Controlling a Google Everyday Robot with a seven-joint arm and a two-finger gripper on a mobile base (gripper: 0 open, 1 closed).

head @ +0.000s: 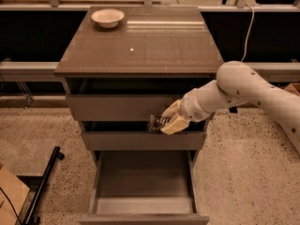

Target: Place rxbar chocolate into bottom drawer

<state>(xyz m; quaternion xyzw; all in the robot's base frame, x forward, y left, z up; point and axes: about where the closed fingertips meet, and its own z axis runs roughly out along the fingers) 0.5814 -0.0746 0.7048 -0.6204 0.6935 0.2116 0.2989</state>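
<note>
The rxbar chocolate [156, 122], a small flat bar in a black wrapper with light print, is in the air in front of the grey-brown cabinet, level with the gap between the top drawer [117, 108] and the middle drawer [136, 140]. The cream-coloured two-finger gripper [162, 123] is closed on the bar's right end, reaching in from the right on a bulky white arm [239, 88]. Below, the bottom drawer [143, 179], a deep grey-brown flat-bottomed box, is pulled out toward the near side, well under the bar. On the far left of the smooth brown cabinet top [154, 46] sits a round white bowl [108, 18]. A black pole [44, 184] lies on the speckled floor [243, 172] to the left.
</note>
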